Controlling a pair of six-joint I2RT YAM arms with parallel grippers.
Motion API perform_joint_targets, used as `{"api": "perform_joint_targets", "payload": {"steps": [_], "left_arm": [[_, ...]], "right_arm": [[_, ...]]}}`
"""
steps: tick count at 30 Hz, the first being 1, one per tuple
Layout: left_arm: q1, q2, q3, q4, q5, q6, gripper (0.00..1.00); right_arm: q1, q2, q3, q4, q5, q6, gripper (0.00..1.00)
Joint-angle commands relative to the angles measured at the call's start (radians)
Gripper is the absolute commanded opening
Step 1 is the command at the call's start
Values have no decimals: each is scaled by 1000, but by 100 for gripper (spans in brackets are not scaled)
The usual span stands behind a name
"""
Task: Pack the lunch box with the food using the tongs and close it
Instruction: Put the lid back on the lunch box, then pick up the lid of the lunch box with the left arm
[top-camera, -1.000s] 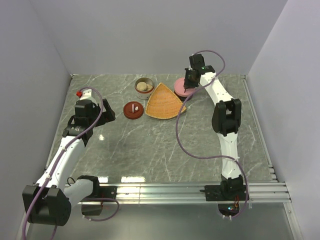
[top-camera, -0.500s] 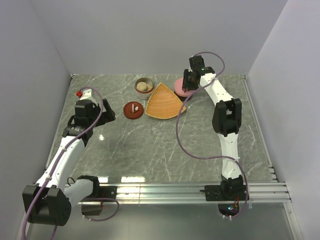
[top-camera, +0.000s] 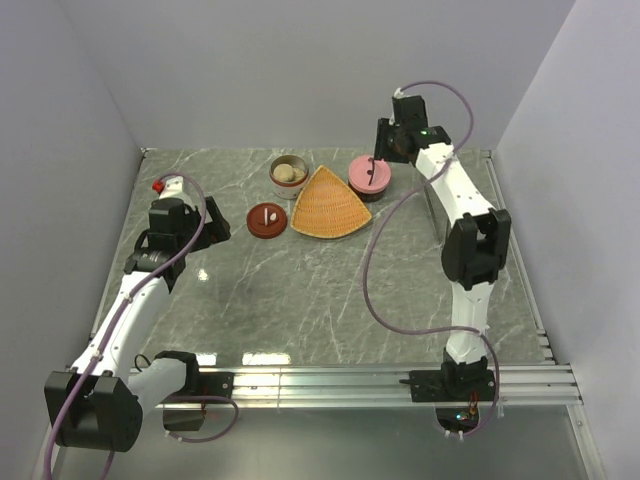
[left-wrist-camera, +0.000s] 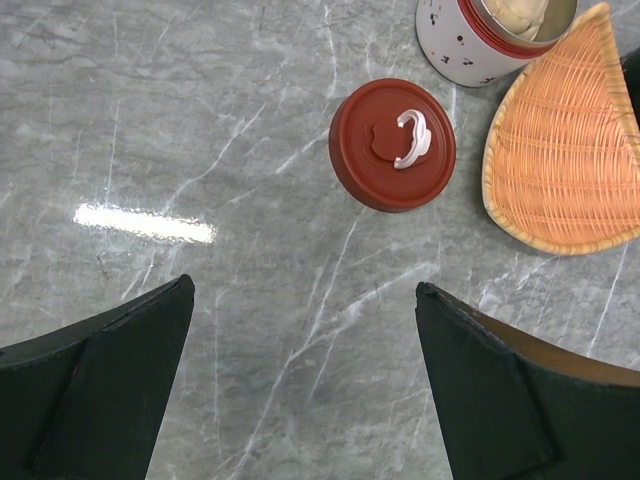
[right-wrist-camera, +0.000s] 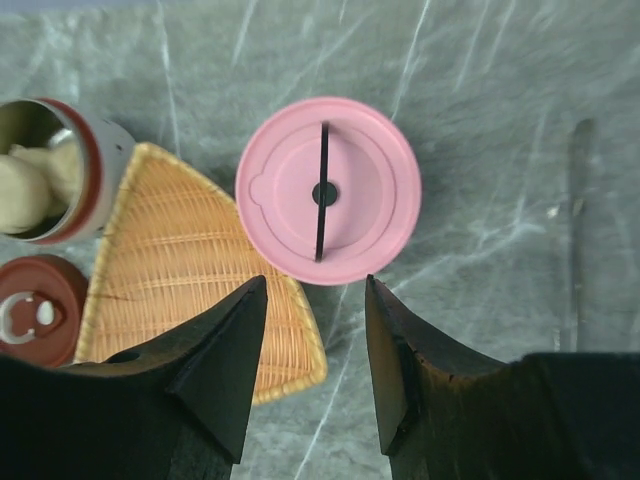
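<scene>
Top view: we see the left gripper (top-camera: 205, 225) at centre left and the right gripper (top-camera: 385, 150) at upper centre-right, above the pink lid (top-camera: 368, 175). The left wrist view shows its gripper (left-wrist-camera: 305, 290) with jaws spread wide and empty over bare table (left-wrist-camera: 200, 120). The red lid (left-wrist-camera: 392, 145) lies at upper centre of that view. The right wrist view shows its gripper (right-wrist-camera: 310, 290) with jaws partly apart, holding nothing, just below the pink lid (right-wrist-camera: 327, 190). We find the beige lumps (right-wrist-camera: 20, 185) inside the open pot (right-wrist-camera: 85, 170) at the left edge, touching the tray (right-wrist-camera: 190, 270). The tongs (right-wrist-camera: 575, 230) lie flat at the right of the frame, apart from both grippers.
</scene>
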Motion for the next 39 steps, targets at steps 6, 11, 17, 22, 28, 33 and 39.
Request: {"api": "perform_joint_targets", "payload": {"steps": [6,11,17,22,28,33,39], "left_arm": [[-51,109,105,23,3,60,99],[-120,320,245,-1,-63,48,97],[-152,506,351,0,-62,34,94],[-203,596,394,42,-39,36,94],[-210,710,467,95,-22,20,93],[-223,828,567,54,-61,39,91],[-232,877,584,31,-123,42,72]], "right_arm": [[-2,-299,-148,57,104,-60,52],[-4,-419,-242,43,106,-63,52],[-5,-572,-384,66,68,-46,51],[-7,-686,-495,84,14,-17,51],[-8,-773,-570,115,-53,36,50],[-8,-799,-590,112,-72,51,50],[-10,-827,-613,129,-75,69,50]]}}
